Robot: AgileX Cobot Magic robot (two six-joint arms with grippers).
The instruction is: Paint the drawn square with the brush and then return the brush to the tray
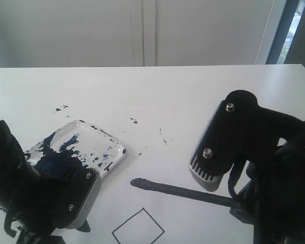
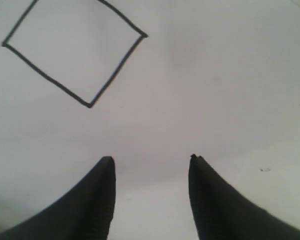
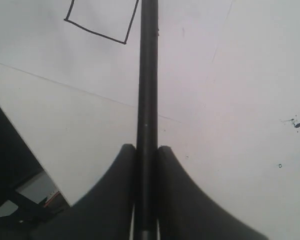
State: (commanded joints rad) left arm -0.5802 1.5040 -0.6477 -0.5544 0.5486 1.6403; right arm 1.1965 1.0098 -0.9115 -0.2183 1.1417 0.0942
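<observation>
While the right gripper (image 3: 147, 150) pinches the brush (image 3: 148, 75), left gripper (image 2: 151, 159) spread, over paper (image 2: 215, 100), near the drawn square (image 2: 72, 50).

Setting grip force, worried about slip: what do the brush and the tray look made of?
The brush: thin black stick, smooth with a faint sheen in the right wrist view, probably plastic or lacquered wood; I cannot tell which. Its tip is coated in dark paint. The tray: white and glossy with a bright rounded rim, likely rigid plastic, smeared with dark blue paint.
</observation>
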